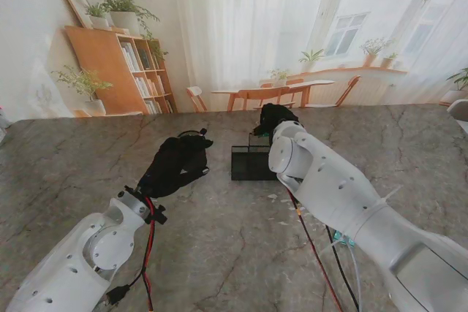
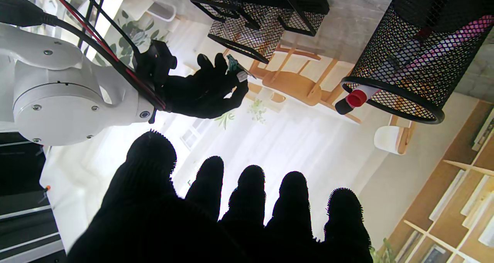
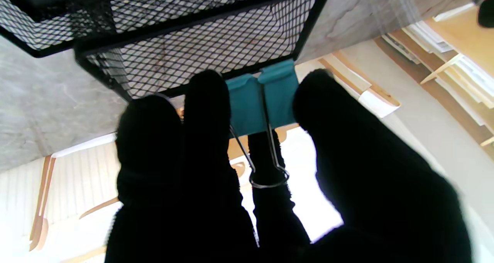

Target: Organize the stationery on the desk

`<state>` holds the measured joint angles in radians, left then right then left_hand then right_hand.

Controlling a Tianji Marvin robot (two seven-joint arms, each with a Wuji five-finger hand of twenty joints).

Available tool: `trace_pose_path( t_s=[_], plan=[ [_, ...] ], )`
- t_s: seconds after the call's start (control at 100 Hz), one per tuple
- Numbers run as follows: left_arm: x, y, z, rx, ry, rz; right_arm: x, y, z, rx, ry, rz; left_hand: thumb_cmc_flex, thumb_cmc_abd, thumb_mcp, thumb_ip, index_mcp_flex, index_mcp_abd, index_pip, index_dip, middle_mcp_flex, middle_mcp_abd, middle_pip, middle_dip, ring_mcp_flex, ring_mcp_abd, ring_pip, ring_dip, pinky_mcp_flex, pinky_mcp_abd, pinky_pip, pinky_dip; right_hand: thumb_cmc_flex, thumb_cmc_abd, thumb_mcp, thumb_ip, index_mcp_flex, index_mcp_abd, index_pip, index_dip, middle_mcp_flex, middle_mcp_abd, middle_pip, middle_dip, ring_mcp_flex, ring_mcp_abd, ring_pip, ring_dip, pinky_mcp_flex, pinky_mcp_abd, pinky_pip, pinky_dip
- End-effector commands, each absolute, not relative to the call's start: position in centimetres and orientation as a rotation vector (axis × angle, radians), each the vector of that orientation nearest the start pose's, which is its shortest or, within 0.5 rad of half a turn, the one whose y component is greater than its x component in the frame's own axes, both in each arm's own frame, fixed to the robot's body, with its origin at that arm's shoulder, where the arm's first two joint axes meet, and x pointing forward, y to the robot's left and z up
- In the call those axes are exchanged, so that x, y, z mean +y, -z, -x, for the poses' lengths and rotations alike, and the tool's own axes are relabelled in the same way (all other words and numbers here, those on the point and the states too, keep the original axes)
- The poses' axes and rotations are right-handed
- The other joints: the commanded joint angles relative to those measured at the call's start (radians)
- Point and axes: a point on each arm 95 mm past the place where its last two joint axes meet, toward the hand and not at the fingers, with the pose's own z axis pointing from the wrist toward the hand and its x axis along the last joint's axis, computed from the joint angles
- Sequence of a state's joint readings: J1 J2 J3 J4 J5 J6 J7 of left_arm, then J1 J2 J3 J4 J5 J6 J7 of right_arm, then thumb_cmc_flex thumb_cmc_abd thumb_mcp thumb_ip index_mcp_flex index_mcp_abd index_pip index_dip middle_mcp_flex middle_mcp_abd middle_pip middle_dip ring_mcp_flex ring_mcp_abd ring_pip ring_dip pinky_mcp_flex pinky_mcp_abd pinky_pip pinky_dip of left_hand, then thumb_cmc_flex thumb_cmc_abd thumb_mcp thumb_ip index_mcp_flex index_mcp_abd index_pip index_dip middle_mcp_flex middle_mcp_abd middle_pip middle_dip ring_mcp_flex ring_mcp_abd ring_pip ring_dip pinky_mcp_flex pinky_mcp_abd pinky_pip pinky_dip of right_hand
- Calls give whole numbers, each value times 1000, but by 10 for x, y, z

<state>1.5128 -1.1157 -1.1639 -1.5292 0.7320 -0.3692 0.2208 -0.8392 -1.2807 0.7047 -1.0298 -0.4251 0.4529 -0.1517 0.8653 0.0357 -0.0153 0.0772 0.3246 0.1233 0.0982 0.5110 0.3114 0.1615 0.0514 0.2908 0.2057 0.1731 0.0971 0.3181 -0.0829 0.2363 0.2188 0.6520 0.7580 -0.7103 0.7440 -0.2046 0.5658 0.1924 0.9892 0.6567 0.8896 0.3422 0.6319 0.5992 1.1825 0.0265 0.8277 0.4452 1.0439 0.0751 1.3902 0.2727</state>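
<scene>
My right hand [image 1: 273,118] in its black glove is shut on a teal binder clip [image 3: 262,101], pinched between thumb and fingers, its wire handles pointing back toward the palm. The clip hangs just over the rim of the black mesh desk organizer [image 1: 251,162], which shows close up as mesh trays [image 3: 193,43]. My left hand [image 1: 175,164] hovers open beside the organizer's left side, fingers [image 2: 251,193] spread with nothing between them. In the left wrist view my right hand [image 2: 204,87] appears with the clip [image 2: 236,67]. A round mesh pen cup [image 2: 417,58] holds markers, one with a red cap [image 2: 356,98].
The grey marble table [image 1: 365,144] stretches around the organizer. Small pale scraps [image 1: 281,210] lie on it nearer to me, beside my right forearm [image 1: 351,202]. Red and black cables [image 1: 150,246] run along my left arm.
</scene>
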Motion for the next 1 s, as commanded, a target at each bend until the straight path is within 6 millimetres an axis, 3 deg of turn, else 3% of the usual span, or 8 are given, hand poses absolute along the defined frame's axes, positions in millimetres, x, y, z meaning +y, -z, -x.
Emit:
trace_pose_path(
  t_s=[0.0,0.47,0.64,0.73,0.99],
  plan=[
    [-31,309,-399,1346,2074,1155,80,266,-566,1192,-1366,-1567,34,74,-27,-121,18,-2,7,9,13,4,1,5,16,-13,7,8,-11,-28,-3,-7,157,66,91,32,-23,-13,22,11,72,-186,168,70,4,26,34,15,39,-85,55,12],
    [-31,309,-399,1347,2076,1157,76,279,-572,1225,-1286,-1564,33,73,-27,-121,19,-1,7,9,13,4,1,5,17,-12,7,8,-12,-27,-2,-7,119,85,49,43,-62,-11,-8,35,-10,-173,196,87,-14,6,100,23,46,-83,85,10],
    [-31,309,-399,1346,2075,1157,75,281,-572,1233,-1288,-1569,32,72,-28,-121,19,-3,7,9,13,2,0,5,17,-13,7,9,-12,-28,-1,-7,18,97,74,69,-28,-8,-191,122,-62,-160,192,82,-10,6,129,11,49,-68,109,8],
    [-31,309,-399,1345,2076,1155,75,282,-572,1236,-1292,-1573,33,72,-27,-121,19,-2,7,9,14,4,1,5,16,-12,7,8,-12,-27,-2,-7,-52,115,85,125,-3,-11,-315,182,-83,-159,188,68,-11,16,136,13,50,-50,117,6],
    [-31,309,-399,1342,2078,1155,72,283,-570,1261,-1286,-1580,34,73,-27,-121,19,-2,7,10,13,4,1,5,16,-12,7,8,-12,-26,-1,-7,-109,113,62,138,-20,-13,-475,176,-147,-134,124,48,-46,59,151,23,42,8,108,-15]
  ],
)
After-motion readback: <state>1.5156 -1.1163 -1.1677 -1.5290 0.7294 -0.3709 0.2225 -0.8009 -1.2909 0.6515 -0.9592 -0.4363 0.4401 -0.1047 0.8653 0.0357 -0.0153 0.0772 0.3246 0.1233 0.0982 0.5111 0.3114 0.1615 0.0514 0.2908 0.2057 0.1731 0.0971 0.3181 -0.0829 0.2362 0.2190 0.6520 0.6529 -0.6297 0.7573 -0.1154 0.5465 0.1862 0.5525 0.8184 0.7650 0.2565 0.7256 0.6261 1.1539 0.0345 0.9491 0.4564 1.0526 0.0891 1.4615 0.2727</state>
